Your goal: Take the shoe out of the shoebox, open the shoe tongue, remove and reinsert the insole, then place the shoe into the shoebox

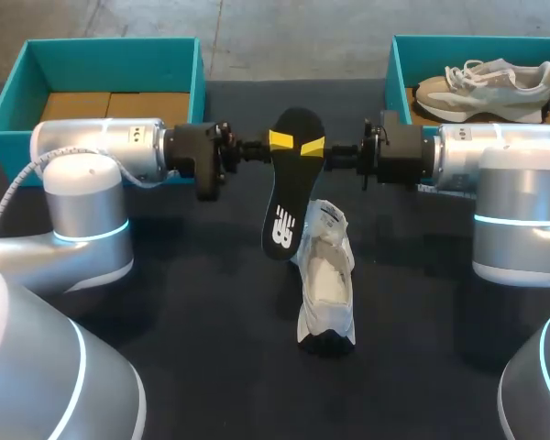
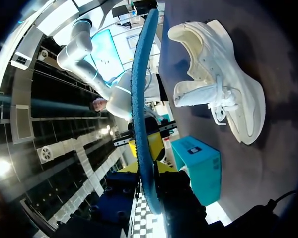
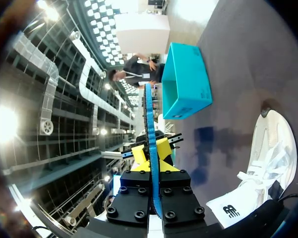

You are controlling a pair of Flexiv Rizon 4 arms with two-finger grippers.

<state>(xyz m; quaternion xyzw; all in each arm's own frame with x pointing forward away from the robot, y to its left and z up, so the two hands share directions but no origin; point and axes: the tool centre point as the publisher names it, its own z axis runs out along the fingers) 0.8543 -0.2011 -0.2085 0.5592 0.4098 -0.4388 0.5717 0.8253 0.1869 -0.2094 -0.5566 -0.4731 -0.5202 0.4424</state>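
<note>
A black insole [image 1: 291, 183] with a yellow patch hangs above the table's middle, toe end toward the back, and shows edge-on in both wrist views [image 2: 139, 89] [image 3: 149, 114]. My right gripper [image 1: 312, 147] [image 3: 150, 161] is shut on its right edge. My left gripper [image 1: 281, 140] [image 2: 146, 171] straddles the left edge with its fingers slightly apart, a thin gap beside the insole. The white shoe [image 1: 327, 284] [image 2: 223, 89] [image 3: 273, 158] rests on the dark table just below and in front of the insole, its tongue pulled open.
A teal shoebox [image 1: 399, 73] at the back right holds a beige shoe [image 1: 484, 87]. A second teal box [image 1: 110, 55] at the back left holds brown cardboard. Both arms stretch across the back half of the table.
</note>
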